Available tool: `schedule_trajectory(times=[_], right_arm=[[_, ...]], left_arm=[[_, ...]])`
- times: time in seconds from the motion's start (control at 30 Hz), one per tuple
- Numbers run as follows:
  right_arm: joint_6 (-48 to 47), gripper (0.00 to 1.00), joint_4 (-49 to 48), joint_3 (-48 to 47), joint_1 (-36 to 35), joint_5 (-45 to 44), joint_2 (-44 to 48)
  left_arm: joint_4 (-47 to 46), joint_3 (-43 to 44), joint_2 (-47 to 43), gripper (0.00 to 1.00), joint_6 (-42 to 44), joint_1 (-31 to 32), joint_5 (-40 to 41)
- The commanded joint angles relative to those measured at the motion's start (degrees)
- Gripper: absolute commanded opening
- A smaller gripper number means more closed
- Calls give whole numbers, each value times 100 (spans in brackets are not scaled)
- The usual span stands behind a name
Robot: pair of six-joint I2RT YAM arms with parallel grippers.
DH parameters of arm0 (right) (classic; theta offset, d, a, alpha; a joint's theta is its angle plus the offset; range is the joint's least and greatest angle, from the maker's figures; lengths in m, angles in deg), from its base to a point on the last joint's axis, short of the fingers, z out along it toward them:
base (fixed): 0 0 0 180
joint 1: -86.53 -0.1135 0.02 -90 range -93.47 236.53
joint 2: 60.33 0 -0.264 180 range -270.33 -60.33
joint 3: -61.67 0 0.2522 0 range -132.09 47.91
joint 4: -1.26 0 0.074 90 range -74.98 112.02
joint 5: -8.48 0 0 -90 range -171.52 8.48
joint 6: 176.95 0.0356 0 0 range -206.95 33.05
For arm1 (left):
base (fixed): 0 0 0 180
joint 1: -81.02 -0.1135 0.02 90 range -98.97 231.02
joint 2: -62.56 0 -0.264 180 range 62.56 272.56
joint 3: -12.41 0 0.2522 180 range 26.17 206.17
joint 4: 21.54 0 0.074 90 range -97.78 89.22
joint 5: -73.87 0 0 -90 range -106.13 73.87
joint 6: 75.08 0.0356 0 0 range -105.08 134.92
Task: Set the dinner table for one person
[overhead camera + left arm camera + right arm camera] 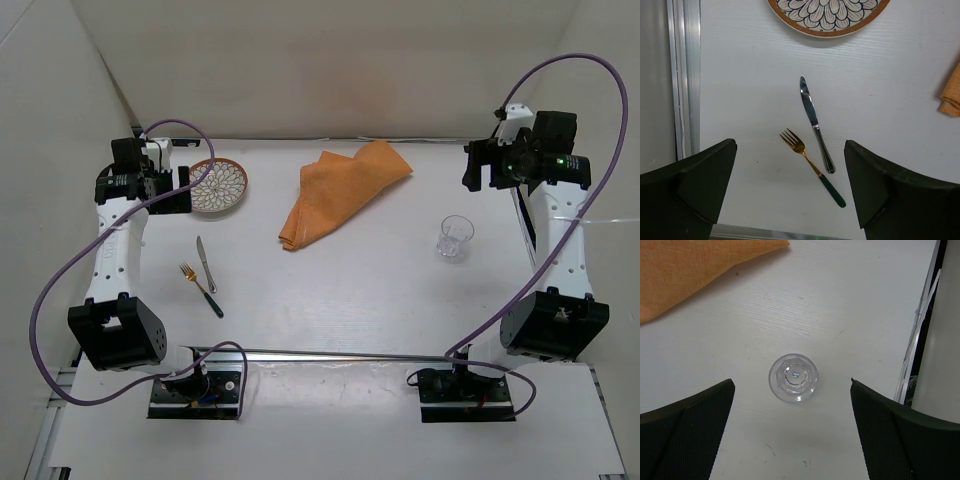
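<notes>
On the white dinner table (340, 290) lie a patterned plate (219, 185) at the back left, a silver knife (206, 264) and a gold fork with a dark green handle (200, 288) in front of it, a crumpled orange cloth (340, 192) at the back middle and an upright clear glass (455, 238) at the right. My left gripper (182, 187) is open and empty, raised next to the plate; its wrist view shows the knife (815, 124), the fork (811, 165) and the plate (828, 15). My right gripper (480, 165) is open and empty, raised above the glass (793, 378).
White walls stand round the table on the left, back and right. A metal rail (340, 354) runs across the near edge, with both arm bases in front of it. Purple cables loop from each arm. The cloth's corner (695, 270) shows in the right wrist view.
</notes>
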Motion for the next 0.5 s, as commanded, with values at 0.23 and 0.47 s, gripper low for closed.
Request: schedule_trajectory(times=[0.23,0.47], right_arm=[[-637,100,112,322,-180,-80,441],[-1621,100,270,717,-952,-721,863]], left_arm=[[44,160,-61,100,16,16,-207],[246,431,255,100,367,217,-794]])
